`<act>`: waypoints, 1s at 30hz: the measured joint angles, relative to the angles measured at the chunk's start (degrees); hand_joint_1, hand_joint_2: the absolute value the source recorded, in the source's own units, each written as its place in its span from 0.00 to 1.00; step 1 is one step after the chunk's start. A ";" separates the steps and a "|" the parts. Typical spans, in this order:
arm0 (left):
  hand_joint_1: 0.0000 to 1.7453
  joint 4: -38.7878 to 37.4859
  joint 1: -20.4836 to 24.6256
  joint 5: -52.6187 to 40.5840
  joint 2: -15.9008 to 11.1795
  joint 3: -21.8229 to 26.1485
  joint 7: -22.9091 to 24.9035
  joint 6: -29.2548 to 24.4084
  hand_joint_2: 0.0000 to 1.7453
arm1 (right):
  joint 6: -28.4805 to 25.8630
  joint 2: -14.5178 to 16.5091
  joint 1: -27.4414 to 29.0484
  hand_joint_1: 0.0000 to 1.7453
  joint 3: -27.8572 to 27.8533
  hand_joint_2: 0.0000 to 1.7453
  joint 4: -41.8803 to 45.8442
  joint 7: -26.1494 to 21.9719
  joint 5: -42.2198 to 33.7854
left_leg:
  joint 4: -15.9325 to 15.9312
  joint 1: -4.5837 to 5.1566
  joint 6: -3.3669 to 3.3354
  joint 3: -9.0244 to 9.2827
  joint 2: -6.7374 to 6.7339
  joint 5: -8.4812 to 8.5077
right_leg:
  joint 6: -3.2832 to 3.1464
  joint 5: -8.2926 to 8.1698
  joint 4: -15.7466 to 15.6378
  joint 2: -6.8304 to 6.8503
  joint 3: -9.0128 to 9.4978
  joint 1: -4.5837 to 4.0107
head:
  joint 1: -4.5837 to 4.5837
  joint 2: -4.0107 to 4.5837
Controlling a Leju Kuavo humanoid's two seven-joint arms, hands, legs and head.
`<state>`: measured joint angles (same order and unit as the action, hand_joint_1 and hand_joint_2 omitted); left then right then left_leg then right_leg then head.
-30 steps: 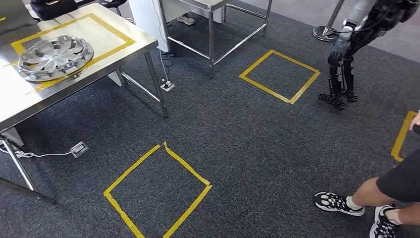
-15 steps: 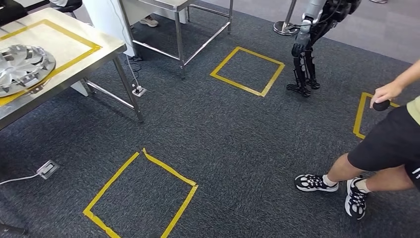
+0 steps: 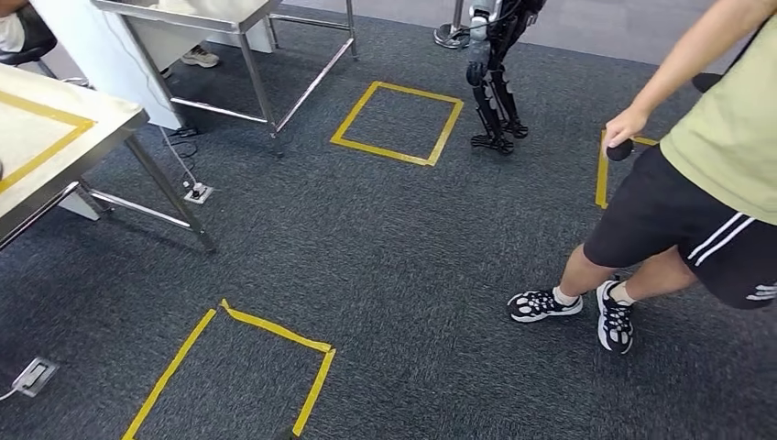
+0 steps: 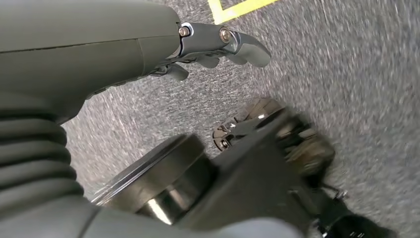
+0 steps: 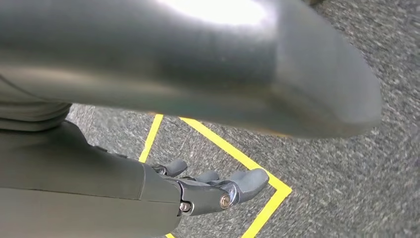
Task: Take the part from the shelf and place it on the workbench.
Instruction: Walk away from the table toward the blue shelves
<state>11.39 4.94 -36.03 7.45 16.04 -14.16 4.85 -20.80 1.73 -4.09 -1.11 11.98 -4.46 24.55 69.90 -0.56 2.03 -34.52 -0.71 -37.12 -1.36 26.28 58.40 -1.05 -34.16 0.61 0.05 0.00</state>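
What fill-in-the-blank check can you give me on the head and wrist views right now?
1. The squares taped on the carpet are ____ in colour.
2. The person in the green shirt wears black ____.
3. The left hand holds ____.
4. The right hand hangs above a taped ____.

Missing words: yellow; shorts; nothing; square

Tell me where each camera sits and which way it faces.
Head view: high on the body, looking down at dark grey carpet, yellow tape squares and a person in black shorts.
Left wrist view: behind the left robot hand, facing the carpet.
Right wrist view: behind the right robot hand, facing the carpet.
All views share carpet and yellow tape.
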 joint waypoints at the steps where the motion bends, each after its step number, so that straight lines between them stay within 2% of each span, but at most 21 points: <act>1: 0.00 -0.05 -0.13 -0.07 -0.02 0.01 0.04 0.01 1.00 | 0.04 0.00 -0.07 0.00 0.08 0.00 0.00 0.00 0.09 | 2.77 0.00 0.02 -1.56 0.32 -0.73 | -0.06 0.01 0.03 -0.80 0.02 -0.03 | -0.04 0.00; 2: 0.00 -0.09 -0.22 -0.17 -0.01 0.01 0.09 0.01 1.00 | 0.09 0.00 -0.08 0.00 0.13 0.00 -0.01 0.01 0.19 | 3.62 -0.01 0.01 -2.27 0.51 -0.25 | -0.05 0.01 0.07 -1.64 0.04 -0.05 | -0.06 0.00; 3: 0.00 -0.12 -0.25 -0.31 -0.01 0.01 0.13 0.01 1.00 | 0.12 0.00 -0.05 0.00 0.15 0.00 -0.01 0.01 0.29 | 2.18 -0.05 -0.05 -1.92 0.74 1.38 | -0.01 0.02 0.13 -2.48 0.09 -0.04 | -0.08 0.00; 4: 0.00 -0.14 -0.24 -0.42 -0.01 0.01 0.13 0.01 1.00 | 0.13 0.00 -0.04 0.00 0.18 0.00 -0.01 0.01 0.39 | -1.04 -0.14 -0.13 -0.69 1.38 3.71 | 0.08 0.05 0.23 -3.35 0.14 0.00 | -0.10 0.00; 6: 0.00 -0.15 -0.18 -0.53 -0.01 0.01 0.13 0.01 1.00 | 0.14 0.00 -0.14 0.00 0.27 0.00 0.00 0.01 0.57 | -8.21 -0.37 -0.33 2.20 3.91 7.09 | 0.55 0.14 0.56 -4.84 0.04 0.00 | -0.15 0.00; 8: 0.00 -0.15 -0.06 -0.55 0.02 0.01 0.16 0.01 1.00 | 0.18 0.00 -0.20 0.00 0.32 0.00 0.00 0.00 0.68 | -11.02 -0.29 -0.71 3.26 5.09 7.71 | 1.36 0.12 0.67 -6.09 -0.28 0.04 | -0.13 0.00; 10: 0.00 -0.10 0.09 -0.56 0.04 0.01 0.24 0.01 1.00 | 0.21 -0.01 -0.02 0.00 0.33 0.00 -0.01 0.01 0.70 | -11.33 -0.09 -1.53 3.48 3.83 7.94 | 2.24 -0.08 0.51 -7.00 -0.54 0.32 | -0.08 0.00; 11: 0.00 -0.07 0.14 -0.57 0.05 0.02 0.27 0.01 1.00 | 0.22 0.00 0.09 0.00 0.33 0.00 -0.02 0.01 0.70 | -11.57 -0.06 -1.99 3.65 3.19 8.14 | 2.53 0.15 0.93 -6.33 -0.79 0.35 | -0.02 0.00; 12: 0.00 -0.04 0.16 -0.57 0.07 0.02 0.28 0.01 1.00 | 0.23 0.01 0.10 0.00 0.33 0.00 -0.02 0.01 0.73 | -11.82 -0.06 -2.43 3.79 2.45 8.32 | 2.73 1.04 2.36 -4.92 -1.53 0.28 | 0.13 0.00; 14: 0.00 -0.04 0.06 -0.59 0.09 0.03 0.30 0.01 1.00 | 0.24 0.01 -0.18 0.00 0.34 0.00 -0.02 -0.01 0.78 | -12.04 0.10 -2.93 3.86 0.83 8.41 | 2.93 4.45 8.56 -1.27 -4.58 0.04 | 0.42 0.00; 16: 0.00 -0.09 -0.12 -0.60 0.08 0.03 0.33 0.01 1.00 | 0.24 0.00 -0.36 0.00 0.35 0.00 -0.02 -0.02 0.80 | -12.00 0.33 -3.11 3.84 -0.97 8.28 | 3.07 7.24 15.41 0.29 -7.99 0.03 | 0.53 0.00; 17: 0.00 -0.10 -0.14 -0.60 0.08 0.03 0.34 0.01 1.00 | 0.25 0.00 -0.29 0.00 0.35 0.00 -0.02 -0.01 0.81 | -11.99 0.39 -3.13 3.85 -1.80 8.19 | 3.07 7.24 16.57 0.59 -8.51 0.03 | 0.54 0.00; 18: 0.00 -0.11 -0.13 -0.61 0.10 0.03 0.34 0.01 1.00 | 0.25 0.00 -0.16 0.00 0.35 0.00 -0.02 -0.01 0.81 | -11.98 0.41 -3.09 3.90 -2.55 8.11 | 3.00 6.21 15.41 0.84 -7.82 0.02 | 0.56 0.00; 20: 0.00 -0.10 -0.06 -0.61 0.17 0.03 0.33 0.01 1.00 | 0.26 0.00 -0.04 0.00 0.34 0.00 -0.02 -0.02 0.81 | -11.95 0.46 -2.86 4.15 -3.94 7.85 | 2.57 2.92 7.71 2.42 -3.54 -0.17 | 0.60 0.00; 22: 0.00 -0.10 0.00 -0.61 0.22 0.03 0.32 0.01 1.00 | 0.25 0.00 -0.16 0.00 0.34 0.00 -0.02 -0.06 0.82 | -11.88 0.68 -2.32 4.43 -5.11 7.45 | 1.83 1.12 1.44 4.05 -0.10 -0.56 | 0.58 0.00; 23: 0.00 -0.10 0.06 -0.61 0.25 0.03 0.32 0.01 1.00 | 0.24 -0.01 -0.19 0.00 0.34 0.00 -0.02 -0.08 0.83 | -11.91 0.76 -2.01 4.60 -5.60 7.26 | 1.46 1.08 0.37 4.34 0.41 -0.77 | 0.56 0.00; 25: 0.00 -0.05 0.23 -0.61 0.36 0.03 0.32 0.01 1.00 | 0.23 -0.10 -0.03 0.00 0.34 0.00 -0.03 -0.05 0.85 | -12.07 0.76 -1.38 4.98 -6.37 7.00 | 0.83 0.98 0.23 3.17 0.42 -0.81 | 0.56 0.00; 26: 0.00 -0.02 0.27 -0.61 0.40 0.03 0.32 0.01 1.00 | 0.23 -0.15 0.07 0.00 0.33 0.00 -0.03 -0.02 0.85 | -11.83 0.67 -1.04 5.04 -5.78 6.72 | 0.53 0.84 0.05 2.63 0.49 -0.68 | 0.53 0.00; 27: 0.00 0.01 0.28 -0.61 0.43 0.03 0.31 0.01 1.00 | 0.23 -0.19 0.11 0.00 0.33 0.00 -0.04 -0.01 0.85 | -10.68 0.58 -0.71 4.66 -4.42 5.89 | 0.18 0.65 -0.14 2.08 0.58 -0.48 | 0.45 0.00; 29: 0.00 0.01 0.14 -0.61 0.41 0.03 0.32 0.01 1.00 | 0.22 -0.20 -0.05 0.00 0.33 0.00 -0.04 -0.04 0.85 | -4.85 0.35 -0.19 2.11 -0.90 2.60 | -0.31 0.42 -0.35 0.92 0.66 -0.22 | 0.19 0.00; 30: 0.00 -0.02 0.03 -0.62 0.40 0.03 0.33 0.01 1.00 | 0.21 -0.20 -0.14 0.00 0.33 0.00 -0.04 -0.05 0.85 | -0.85 0.28 -0.05 0.20 0.09 0.74 | -0.46 0.40 -0.34 0.24 0.65 -0.20 | 0.09 0.00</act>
<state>11.37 4.98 -36.64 7.85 16.06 -13.83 4.85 -20.59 1.53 -4.24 -0.79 11.93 -4.51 25.40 69.05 -0.28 1.98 -34.32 -0.62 -36.38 -1.83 26.68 58.07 -0.81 -33.50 0.41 0.14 0.00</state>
